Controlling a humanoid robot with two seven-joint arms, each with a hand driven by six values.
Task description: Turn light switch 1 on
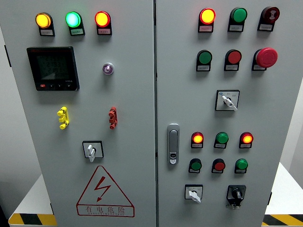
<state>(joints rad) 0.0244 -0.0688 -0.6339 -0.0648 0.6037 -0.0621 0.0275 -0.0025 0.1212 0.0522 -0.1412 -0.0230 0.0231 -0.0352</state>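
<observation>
- I face a grey electrical cabinet (137, 198) with two doors; neither of my hands shows in the head view, so I cannot tell how my fingers stand.
- No label I can read says which control is light switch 1; the print under the lamps is too small to make out.
- On the left door, along the top, sit three lit lamps: an amber lamp (43, 20), a green lamp (73, 19) and a red-orange lamp (102, 19).
- Below them at the left is a dark digital meter (52, 68), and to its right a small round key lock (108, 69).
- Lower down are a yellow clip (63, 117) and a red clip (112, 117), well apart.
- Beneath them is a white rotary selector (92, 150), and under it a red triangular high-voltage warning sign (105, 192).
- On the right door, a chrome door handle (173, 144) sits near the left edge.
- At the upper right are a red emergency stop button (267, 57) and, above it, a dark red buzzer (271, 14).
- A second white selector (228, 100) sits mid-door; a third white selector (193, 193) and a black knob switch (236, 194) sit near the bottom.
- Between those, two rows of small lamps and buttons run across, with a lit red lamp (197, 138) at the left of the upper row.
</observation>
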